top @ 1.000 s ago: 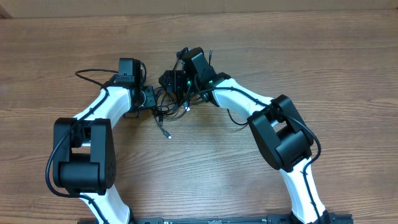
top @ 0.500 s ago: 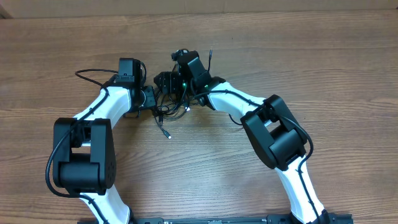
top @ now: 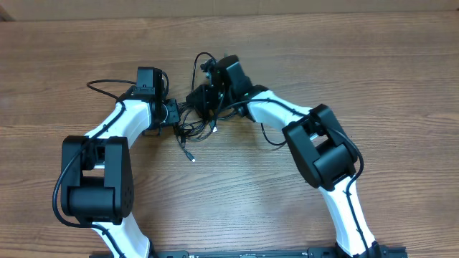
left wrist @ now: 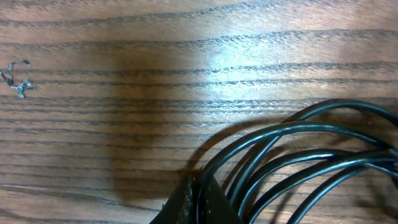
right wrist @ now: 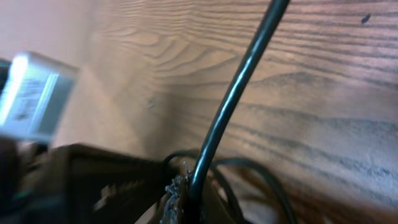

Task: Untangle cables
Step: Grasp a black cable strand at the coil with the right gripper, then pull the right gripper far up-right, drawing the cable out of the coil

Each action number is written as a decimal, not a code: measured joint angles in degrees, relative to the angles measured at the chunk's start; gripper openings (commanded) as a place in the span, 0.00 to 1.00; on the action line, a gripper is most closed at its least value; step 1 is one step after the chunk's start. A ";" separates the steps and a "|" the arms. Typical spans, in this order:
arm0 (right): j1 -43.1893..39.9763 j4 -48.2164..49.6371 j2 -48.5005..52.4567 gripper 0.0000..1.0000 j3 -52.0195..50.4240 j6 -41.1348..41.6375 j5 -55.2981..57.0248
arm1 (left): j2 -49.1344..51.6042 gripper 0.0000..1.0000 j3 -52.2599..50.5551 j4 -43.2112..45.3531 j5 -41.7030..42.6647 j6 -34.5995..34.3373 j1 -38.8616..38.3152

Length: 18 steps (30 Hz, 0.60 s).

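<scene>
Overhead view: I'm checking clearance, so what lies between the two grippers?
Only the tangled cables, running from the left gripper to the right gripper; the overhead view shows it.

Thin black cables (top: 192, 123) lie tangled in loose loops on the wooden tabletop (top: 229, 193). One loop arches toward the far side, and one small plug end trails free.

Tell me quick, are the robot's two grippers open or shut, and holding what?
Left gripper: shut on the cables.
Right gripper: shut on one black cord of the cables.
</scene>
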 measured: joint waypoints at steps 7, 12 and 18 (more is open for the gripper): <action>-6.08 -7.61 -9.25 0.04 -0.15 1.62 -14.58 | -0.04 0.08 -0.11 0.46 0.02 0.00 0.00; -9.38 -16.35 -20.63 0.04 -0.15 -0.13 -17.51 | -0.11 0.07 -0.31 0.85 0.13 0.00 0.00; -13.46 -30.77 -31.23 0.04 -0.02 -4.42 -15.17 | -0.13 0.06 -0.35 0.87 0.15 0.00 0.00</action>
